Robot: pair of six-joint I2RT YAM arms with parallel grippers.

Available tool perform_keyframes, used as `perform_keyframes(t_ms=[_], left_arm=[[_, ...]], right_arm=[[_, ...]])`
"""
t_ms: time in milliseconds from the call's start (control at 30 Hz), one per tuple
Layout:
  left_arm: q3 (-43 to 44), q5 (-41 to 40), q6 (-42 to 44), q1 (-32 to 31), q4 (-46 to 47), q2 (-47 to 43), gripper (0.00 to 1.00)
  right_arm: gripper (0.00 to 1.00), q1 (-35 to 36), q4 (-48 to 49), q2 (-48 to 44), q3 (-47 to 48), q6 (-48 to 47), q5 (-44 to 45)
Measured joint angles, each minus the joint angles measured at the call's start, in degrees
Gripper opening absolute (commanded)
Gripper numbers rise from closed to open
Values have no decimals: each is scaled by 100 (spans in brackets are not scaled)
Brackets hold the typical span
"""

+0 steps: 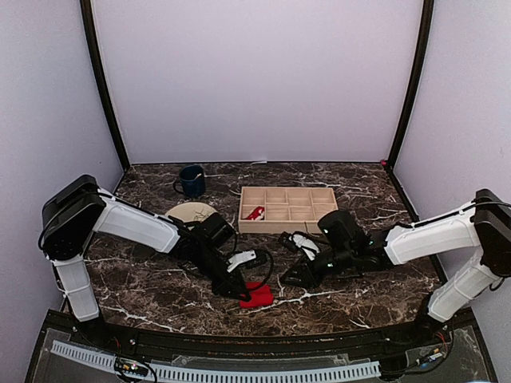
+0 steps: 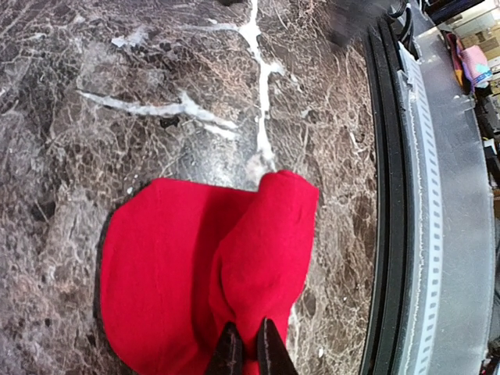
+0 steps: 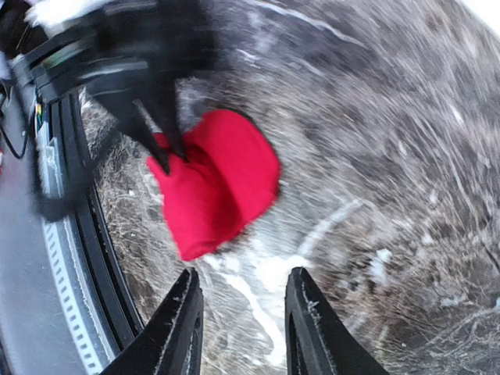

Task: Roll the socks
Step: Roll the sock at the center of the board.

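A red sock lies folded on the marble table near its front edge. In the left wrist view the red sock has one end folded over into a loose roll. My left gripper is shut on the sock, pinching a fold of it between its fingertips. My right gripper is open and empty, just right of the sock, a little above the table. In the right wrist view the sock lies beyond the open fingers, with the left gripper's fingers on its left edge.
A wooden compartment tray stands at the back middle with a small red item in it. A dark blue mug and a cream plate are at the back left. A black rail runs along the table's front edge.
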Motion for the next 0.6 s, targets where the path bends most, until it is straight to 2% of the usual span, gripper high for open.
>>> perform_keyframes(t_ms=[300,600], left_arm=[[136,599,7,109,-291,234,0],[245,1016,98,199,-660,411,0]], right_arm=[[35,1021,168,-299,-122,-715,1088],[37,1821,44,214,127,-1377,1757]])
